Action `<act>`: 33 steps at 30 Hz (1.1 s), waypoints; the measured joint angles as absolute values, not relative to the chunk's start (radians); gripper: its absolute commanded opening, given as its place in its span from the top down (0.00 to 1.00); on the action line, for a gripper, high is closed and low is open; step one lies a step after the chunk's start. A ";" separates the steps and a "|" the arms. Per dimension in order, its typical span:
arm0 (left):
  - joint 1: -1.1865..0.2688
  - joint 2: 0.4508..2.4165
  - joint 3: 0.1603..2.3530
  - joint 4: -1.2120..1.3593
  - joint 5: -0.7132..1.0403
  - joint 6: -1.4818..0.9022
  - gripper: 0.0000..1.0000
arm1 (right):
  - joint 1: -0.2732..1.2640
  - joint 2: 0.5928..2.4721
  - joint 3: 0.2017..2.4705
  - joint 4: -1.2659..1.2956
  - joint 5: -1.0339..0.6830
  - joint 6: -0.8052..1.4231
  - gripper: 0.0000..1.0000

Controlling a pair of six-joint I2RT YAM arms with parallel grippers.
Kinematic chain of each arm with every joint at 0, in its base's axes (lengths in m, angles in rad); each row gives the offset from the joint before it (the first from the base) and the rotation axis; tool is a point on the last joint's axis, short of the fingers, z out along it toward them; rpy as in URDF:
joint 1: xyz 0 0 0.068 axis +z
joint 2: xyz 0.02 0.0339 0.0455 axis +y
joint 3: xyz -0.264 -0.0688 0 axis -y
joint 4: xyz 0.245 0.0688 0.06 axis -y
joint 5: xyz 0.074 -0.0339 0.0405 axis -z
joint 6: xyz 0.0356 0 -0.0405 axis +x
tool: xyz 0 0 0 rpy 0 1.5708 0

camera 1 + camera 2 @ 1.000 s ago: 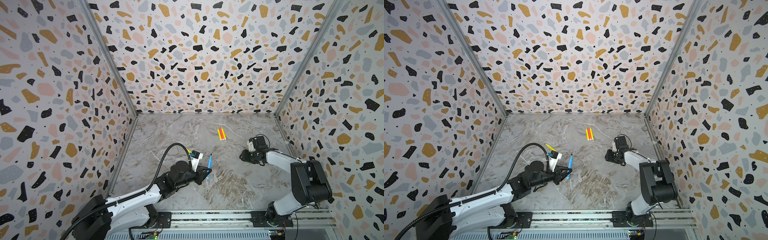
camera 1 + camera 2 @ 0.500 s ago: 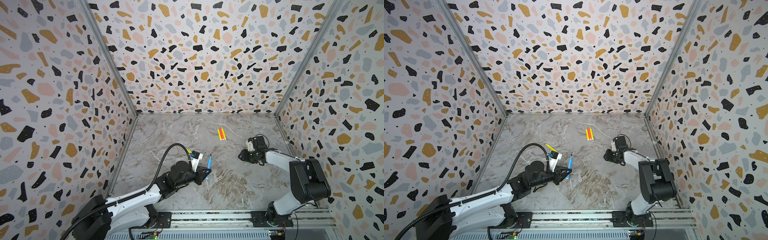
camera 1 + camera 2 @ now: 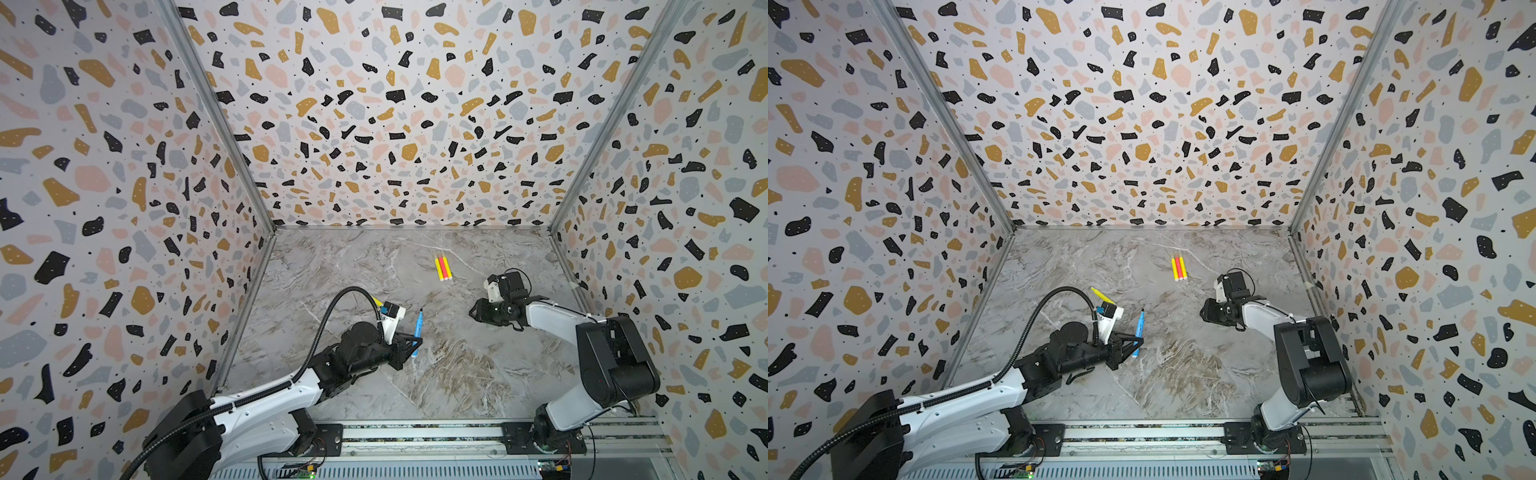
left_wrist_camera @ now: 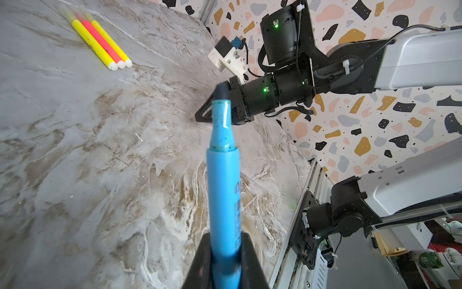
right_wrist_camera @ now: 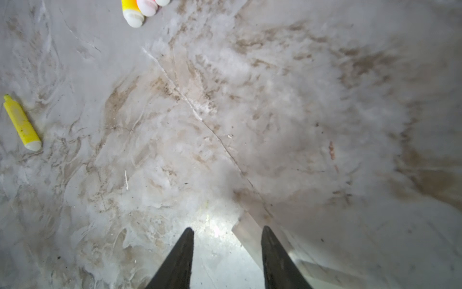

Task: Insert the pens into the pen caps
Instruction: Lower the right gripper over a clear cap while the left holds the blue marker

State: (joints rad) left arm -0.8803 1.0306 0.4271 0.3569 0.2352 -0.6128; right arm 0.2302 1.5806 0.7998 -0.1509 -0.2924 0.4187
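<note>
Blue pen (image 4: pixel 223 190) w/ dark pointed tip

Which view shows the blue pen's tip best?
The left wrist view: the blue pen fills the middle, dark tip bare, clamped in the left gripper. Both top views show the blue pen only small. The right wrist view misses it.

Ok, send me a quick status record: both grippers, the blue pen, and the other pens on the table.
left gripper: shut on the blue pen, nib bare, no cap on it
right gripper: jaws apart, low over the table, gripping nothing
clear piece: lies beside one right finger, possibly a cap; contact unclear
three pens: yellow, pink-red, yellow, side by side near the back
loose yellow pen: lying behind the left wrist camera, nib bare
</note>
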 measured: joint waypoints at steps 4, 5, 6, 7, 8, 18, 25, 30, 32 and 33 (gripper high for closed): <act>-0.880 1.017 0.427 0.354 0.226 -0.613 1.00 | 0.230 1.569 0.800 -0.165 -0.261 0.418 0.55; -0.880 1.015 0.427 0.352 0.226 -0.613 1.00 | 0.230 1.561 0.800 -0.169 -0.254 0.418 0.55; -0.880 1.015 0.427 0.351 0.225 -0.613 1.00 | 0.230 1.552 0.800 -0.172 -0.249 0.418 0.55; -0.880 1.015 0.427 0.350 0.225 -0.613 1.00 | 0.231 1.539 0.799 -0.175 -0.244 0.418 0.55; -0.880 1.015 0.427 0.348 0.224 -0.613 1.00 | 0.231 1.523 0.799 -0.177 -0.237 0.418 0.55; -0.880 1.015 0.427 0.337 0.222 -0.613 1.00 | 0.273 1.399 0.757 -0.192 -0.224 0.425 0.54; -0.880 1.015 0.427 0.337 0.222 -0.613 1.00 | 0.338 1.420 0.727 -0.196 -0.233 0.434 0.54; -0.880 1.013 0.427 0.336 0.220 -0.613 1.00 | 0.345 1.457 0.715 -0.193 -0.232 0.439 0.54; -0.880 1.010 0.427 0.336 0.218 -0.613 1.00 | 0.344 1.478 0.715 -0.190 -0.229 0.440 0.54; -0.880 1.009 0.427 0.336 0.217 -0.613 1.00 | 0.344 1.490 0.715 -0.187 -0.226 0.440 0.54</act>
State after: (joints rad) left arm -0.8803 1.0088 0.4271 0.3359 0.2173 -0.6128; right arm 0.3443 1.4902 0.7151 -0.1875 -0.2260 0.4400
